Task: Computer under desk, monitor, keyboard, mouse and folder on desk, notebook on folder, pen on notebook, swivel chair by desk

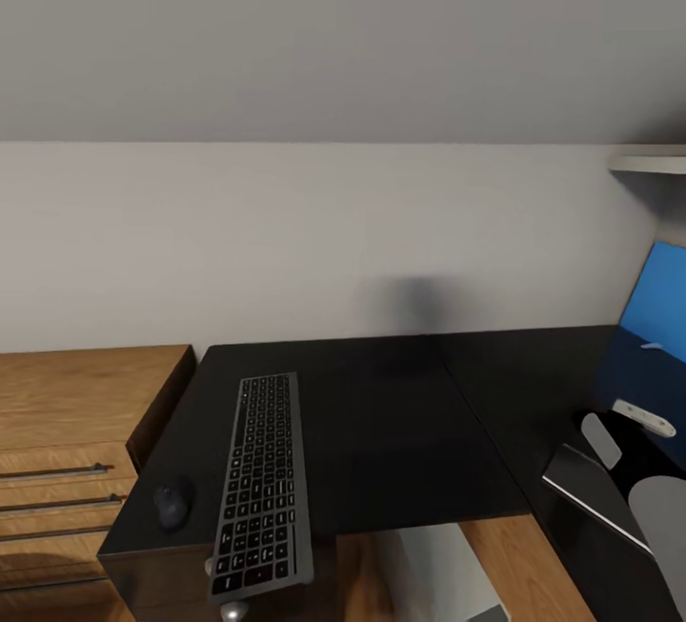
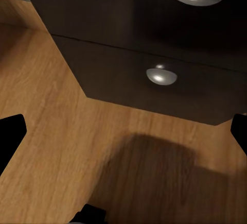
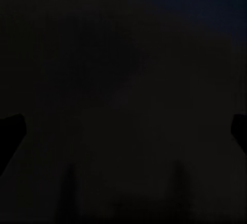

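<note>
The keyboard [image 1: 262, 484] lies lengthwise on the left part of the black desk [image 1: 400, 422], its near end hanging over the front edge. The mouse [image 1: 172, 503] sits just left of it, near the desk's corner. The light-grey computer [image 1: 433, 570] stands under the desk. My left gripper [image 2: 123, 136] is open over the wooden floor, facing the desk's dark drawer fronts. My right gripper [image 3: 123, 131] is open above a dark surface with nothing between its fingers. Monitor, folder, swivel chair and pen are out of view.
A light wooden chest of drawers [image 1: 67, 441] adjoins the desk's left end. The blue back panel [image 1: 657, 303] rises at the right. My grey right arm [image 1: 657, 517] hangs over the desk's right wing beside a dark pale-edged slab [image 1: 576, 487]. Round silver knobs [image 2: 161, 75] stud the drawer fronts.
</note>
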{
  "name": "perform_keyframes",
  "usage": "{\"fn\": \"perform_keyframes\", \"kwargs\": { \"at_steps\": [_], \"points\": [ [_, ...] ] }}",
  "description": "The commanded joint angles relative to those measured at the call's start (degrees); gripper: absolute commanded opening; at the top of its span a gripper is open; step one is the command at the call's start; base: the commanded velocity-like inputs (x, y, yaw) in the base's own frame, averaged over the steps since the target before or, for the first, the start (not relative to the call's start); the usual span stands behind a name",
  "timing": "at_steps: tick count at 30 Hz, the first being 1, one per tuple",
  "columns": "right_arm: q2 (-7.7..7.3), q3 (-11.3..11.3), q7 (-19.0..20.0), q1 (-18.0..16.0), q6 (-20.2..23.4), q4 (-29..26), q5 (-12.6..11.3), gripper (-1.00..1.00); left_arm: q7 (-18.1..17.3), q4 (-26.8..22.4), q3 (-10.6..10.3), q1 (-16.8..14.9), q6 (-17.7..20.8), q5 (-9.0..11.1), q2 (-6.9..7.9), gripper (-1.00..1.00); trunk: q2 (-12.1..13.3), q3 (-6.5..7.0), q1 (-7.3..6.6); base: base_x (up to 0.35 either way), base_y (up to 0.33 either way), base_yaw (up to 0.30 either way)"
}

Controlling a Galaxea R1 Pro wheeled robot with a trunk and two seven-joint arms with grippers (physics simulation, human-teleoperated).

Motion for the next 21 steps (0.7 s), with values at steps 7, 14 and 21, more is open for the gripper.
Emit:
{"fn": "perform_keyframes", "kwargs": {
  "at_steps": [7, 14, 21],
  "points": [
    [-0.39, 0.0, -1.0, 0.0, 1.8, 0.4, -0.4, 1.00, 0.3, 0.0, -0.1, 0.0, -0.3, 0.6, 0.02, 1.00, -2.8, -1.31, 1.54, 0.000, 0.000, 0.000],
    [-0.48, 0.0, -1.9, 0.0, 2.2, 0.5, -0.4, 1.00, 0.2, 0.0, -0.1, 0.0, -0.3, 0.6, 0.00, 1.00, -5.7, -2.57, 3.08, 0.000, 0.000, 0.000],
    [-0.41, 0.0, -1.9, 0.0, 2.3, 0.5, -0.4, 1.00, 0.3, 0.0, -0.1, 0.0, -0.3, 0.6, -0.04, 1.00, -8.1, -3.64, 4.40, 0.000, 0.000, 0.000]
  ]
}}
